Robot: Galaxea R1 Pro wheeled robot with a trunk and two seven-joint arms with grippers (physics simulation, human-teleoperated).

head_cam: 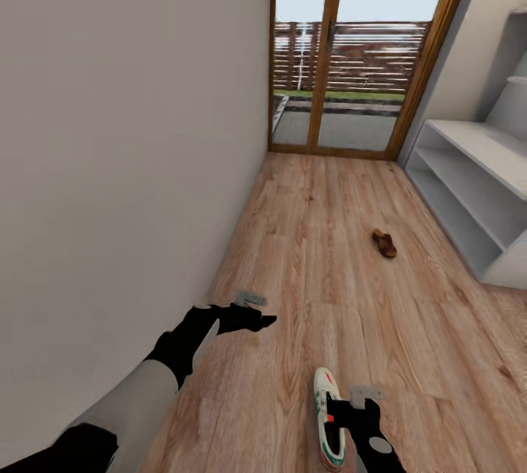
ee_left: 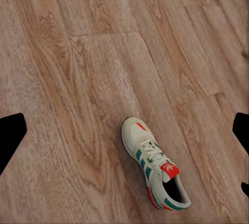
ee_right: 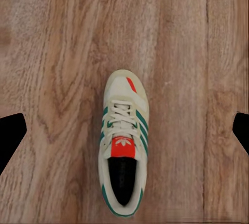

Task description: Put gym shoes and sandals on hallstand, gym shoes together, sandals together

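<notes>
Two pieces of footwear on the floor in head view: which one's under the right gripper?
The gym shoe, white with green stripes, lying beside the right gripper at the near edge. The brown sandal lies farther up the corridor floor, near the hallstand.

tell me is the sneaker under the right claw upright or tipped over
Upright. The gym shoe sits sole-down on the corridor floor, its laces, red tongue patch and dark opening facing up, with the right claw open above it.

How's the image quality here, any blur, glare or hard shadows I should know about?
Head view: flat, even light; the gym shoe and sandal cast almost no shadow, and the far hallstand looks slightly soft. Left wrist view: floor grain a little smeared, shoe clear. Right wrist view: shoe sharp, no glare.
</notes>
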